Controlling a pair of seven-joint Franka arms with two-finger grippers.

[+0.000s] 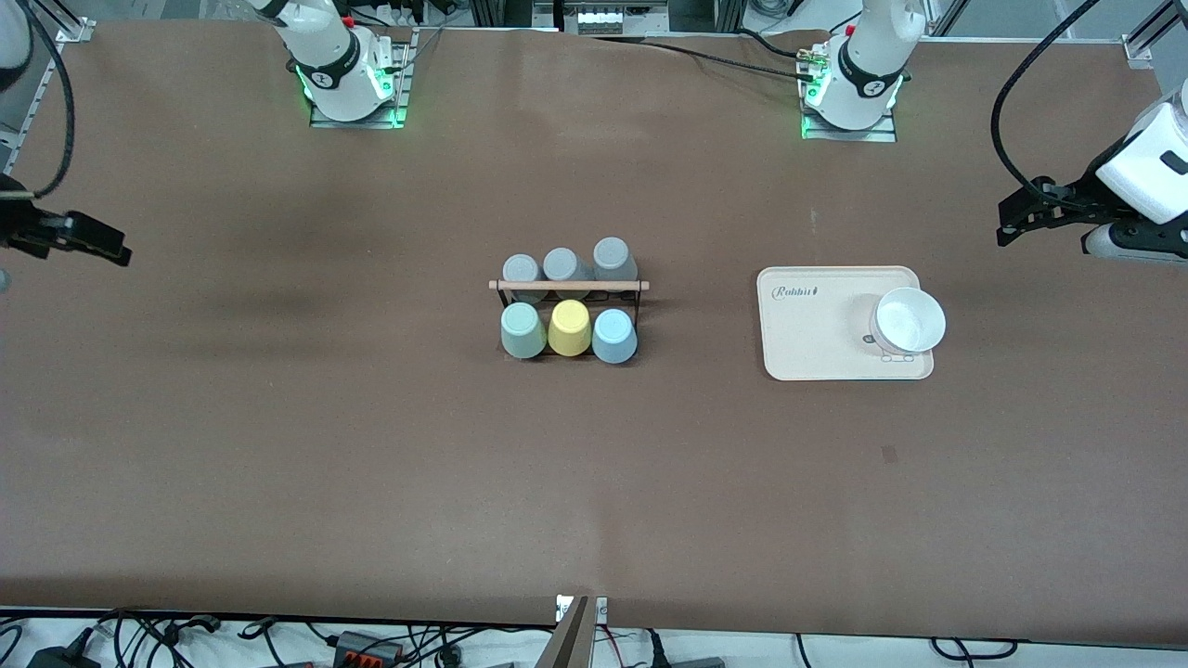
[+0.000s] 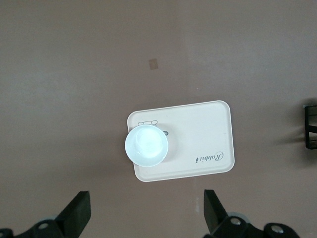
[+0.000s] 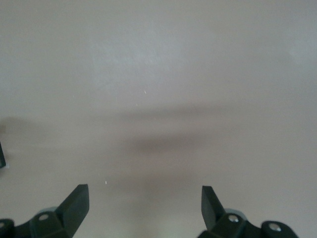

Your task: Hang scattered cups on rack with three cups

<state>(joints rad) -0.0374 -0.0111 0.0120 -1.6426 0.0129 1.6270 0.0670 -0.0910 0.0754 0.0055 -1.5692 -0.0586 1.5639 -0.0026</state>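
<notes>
Rack (image 1: 569, 286) sits mid-table, wooden rod across the top, six cups on it upside down: three grey cups (image 1: 563, 265) in the row farther from the front camera; sage-green cup (image 1: 522, 330), yellow cup (image 1: 569, 327) and light blue cup (image 1: 614, 335) in the nearer row. Cream tray (image 1: 807, 343) with a white bowl (image 1: 910, 321) lies toward the left arm's end. Left gripper (image 2: 143, 215) hangs above that end, fingers spread wide, holding nothing. Right gripper (image 3: 143, 208) waits over bare table at its own end, also wide and empty.

The black wire rack (image 1: 568, 295) with its wooden rod stands mid-table, well away from every edge. The sage-green cup (image 1: 522, 330) and light blue cup (image 1: 614, 336) sit inverted on its row nearer the front camera.
</notes>
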